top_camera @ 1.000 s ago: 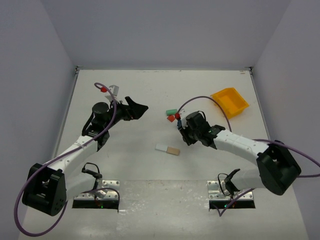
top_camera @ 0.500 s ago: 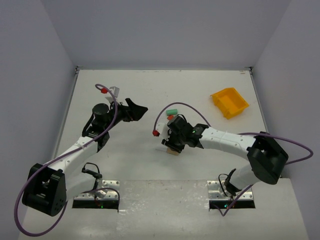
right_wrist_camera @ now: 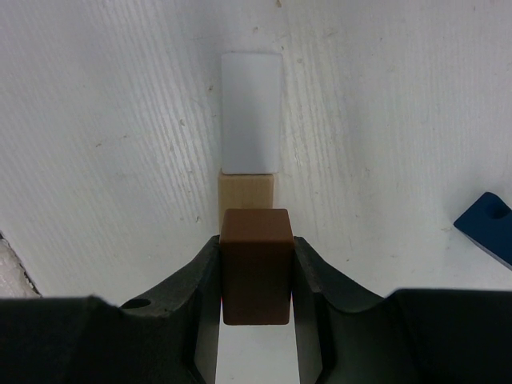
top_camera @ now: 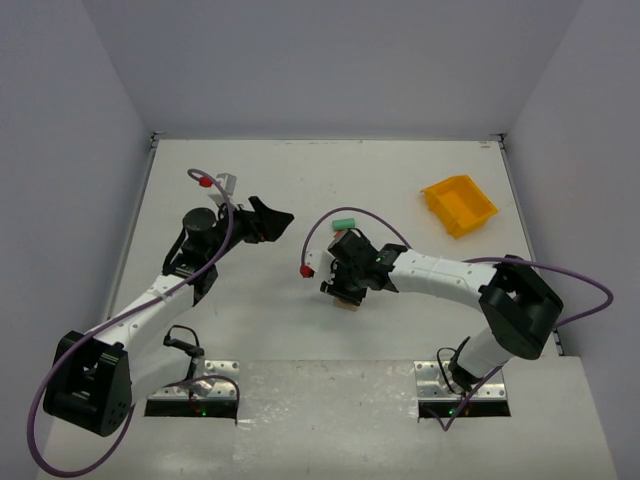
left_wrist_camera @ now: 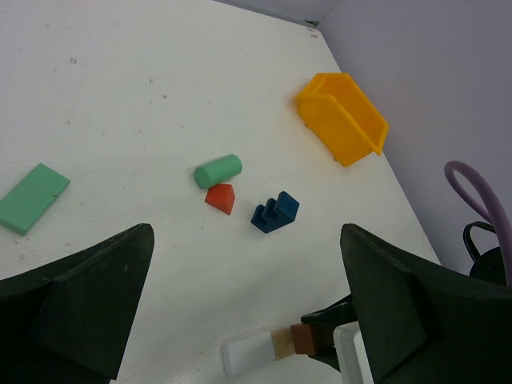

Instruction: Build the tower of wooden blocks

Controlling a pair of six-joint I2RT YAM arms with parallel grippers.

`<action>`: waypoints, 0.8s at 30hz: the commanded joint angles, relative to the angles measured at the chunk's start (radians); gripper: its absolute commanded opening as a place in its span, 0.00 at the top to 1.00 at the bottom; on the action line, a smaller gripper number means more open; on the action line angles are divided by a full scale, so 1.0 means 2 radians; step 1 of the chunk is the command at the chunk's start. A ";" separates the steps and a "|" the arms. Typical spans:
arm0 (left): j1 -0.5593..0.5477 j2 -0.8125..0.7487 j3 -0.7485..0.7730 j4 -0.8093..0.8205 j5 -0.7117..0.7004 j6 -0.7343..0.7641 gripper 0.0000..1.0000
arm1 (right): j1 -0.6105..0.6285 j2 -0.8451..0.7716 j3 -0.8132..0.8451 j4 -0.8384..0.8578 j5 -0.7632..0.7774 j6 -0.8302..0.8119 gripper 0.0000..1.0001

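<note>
My right gripper (right_wrist_camera: 255,250) is shut on a brown block (right_wrist_camera: 255,264), which stands upright between the fingers. Just beyond it on the table lies a flat piece with a tan end (right_wrist_camera: 246,190) and a white end (right_wrist_camera: 250,112). The brown block sits at the tan end; I cannot tell whether they touch. In the left wrist view the brown block (left_wrist_camera: 304,338) meets the tan end (left_wrist_camera: 282,343). A blue notched block (left_wrist_camera: 274,213), a red wedge (left_wrist_camera: 221,197) and a mint green cylinder (left_wrist_camera: 217,171) lie further back. My left gripper (left_wrist_camera: 246,240) hangs open and empty, up and to the left (top_camera: 275,215).
A yellow bin (top_camera: 459,205) stands at the back right. A flat mint green plank (left_wrist_camera: 32,198) lies left of the cylinder. The right arm's purple cable (top_camera: 330,222) loops over the block cluster. Grey walls close the table on three sides.
My right arm has swung left and nearer, from beside the red and green blocks to the white-and-tan piece, carrying the brown block. The left arm has stayed put.
</note>
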 commanded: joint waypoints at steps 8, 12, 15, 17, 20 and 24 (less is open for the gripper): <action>0.006 -0.009 0.001 0.021 -0.007 0.009 0.00 | 0.003 0.004 0.001 0.008 0.005 0.001 0.82; 0.006 -0.009 0.001 0.019 -0.008 0.007 0.00 | 0.003 0.008 0.005 0.009 0.009 0.011 0.81; 0.006 -0.010 0.000 0.019 -0.008 0.008 0.00 | 0.004 0.008 0.003 0.013 0.007 0.014 0.80; 0.006 -0.010 0.000 0.019 -0.008 0.007 0.00 | 0.003 0.010 0.001 0.013 0.009 0.019 0.79; 0.006 -0.009 0.000 0.020 -0.009 0.007 0.00 | 0.003 0.010 -0.001 0.012 0.009 0.024 0.78; 0.006 -0.006 0.001 0.020 -0.007 0.006 0.00 | 0.003 0.010 -0.005 0.023 0.005 0.028 0.77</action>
